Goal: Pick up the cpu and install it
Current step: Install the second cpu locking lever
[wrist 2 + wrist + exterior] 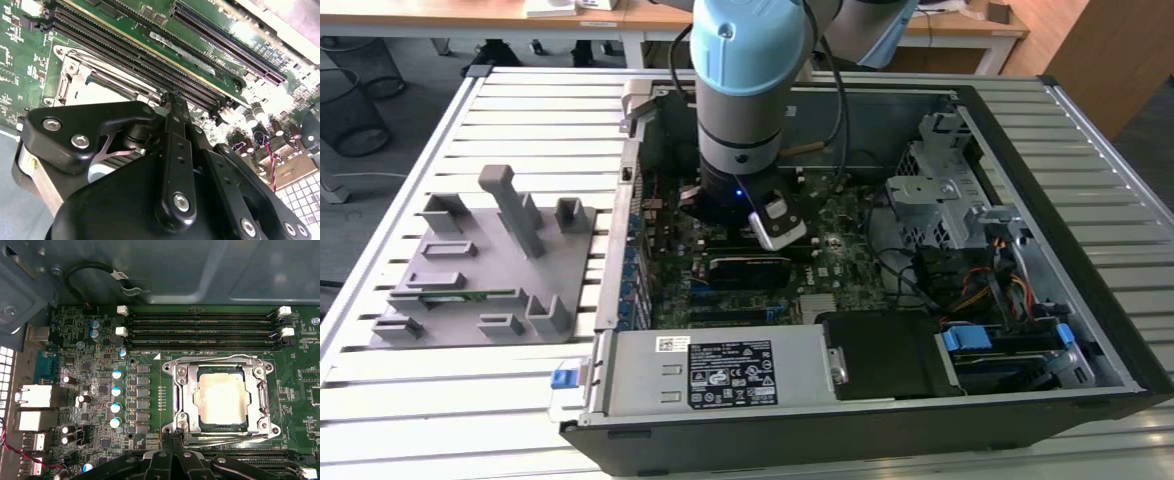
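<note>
Arm upright, reaching down into the open computer case (1067,200), gripper (172,437) low over the motherboard (100,405).
Fingers pinched together, holding nothing; cpu (222,399) sits in the socket frame (180,400), just beside the fingertips, apart.

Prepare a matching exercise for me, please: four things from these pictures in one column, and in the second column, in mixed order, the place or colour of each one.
Things:
1. cpu
2. gripper
3. grey tray
4. memory slots

Places or colours:
A. on the slatted table, outside the computer case
B. long, dark and parallel, with white clips at the ends
C. lying inside the metal socket frame on the motherboard
D. black, with its tips at the edge of the socket frame

Pairs: 1-C, 2-D, 3-A, 4-B
</note>
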You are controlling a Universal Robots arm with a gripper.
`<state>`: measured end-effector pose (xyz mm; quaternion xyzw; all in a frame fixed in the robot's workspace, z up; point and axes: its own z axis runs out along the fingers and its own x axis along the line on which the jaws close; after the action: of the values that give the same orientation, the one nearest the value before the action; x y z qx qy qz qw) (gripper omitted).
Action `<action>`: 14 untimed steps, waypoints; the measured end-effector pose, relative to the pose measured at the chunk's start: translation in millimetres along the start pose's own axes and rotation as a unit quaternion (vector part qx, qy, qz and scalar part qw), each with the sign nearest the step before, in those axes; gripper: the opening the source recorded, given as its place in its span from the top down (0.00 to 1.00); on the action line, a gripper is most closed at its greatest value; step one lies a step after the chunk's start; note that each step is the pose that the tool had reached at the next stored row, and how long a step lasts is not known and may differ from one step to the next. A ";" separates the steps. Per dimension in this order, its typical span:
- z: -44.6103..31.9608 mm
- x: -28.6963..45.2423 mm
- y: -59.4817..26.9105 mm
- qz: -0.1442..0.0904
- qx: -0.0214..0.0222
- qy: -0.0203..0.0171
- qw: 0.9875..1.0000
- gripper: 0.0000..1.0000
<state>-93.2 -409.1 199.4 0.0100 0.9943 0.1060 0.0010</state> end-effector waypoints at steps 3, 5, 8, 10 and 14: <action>-0.7 -0.1 -3.0 0.000 0.000 0.000 1.000 0.89; -1.1 -0.2 -5.0 0.000 0.000 0.001 1.000 0.89; -1.4 -0.4 -6.5 0.000 0.000 0.001 1.000 0.89; -1.6 -0.5 -7.0 0.001 0.000 0.002 1.000 0.89; -1.7 -1.1 -8.2 0.001 0.000 0.002 1.000 0.89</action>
<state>-92.3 -417.5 199.4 0.0104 0.9943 0.1061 -0.0009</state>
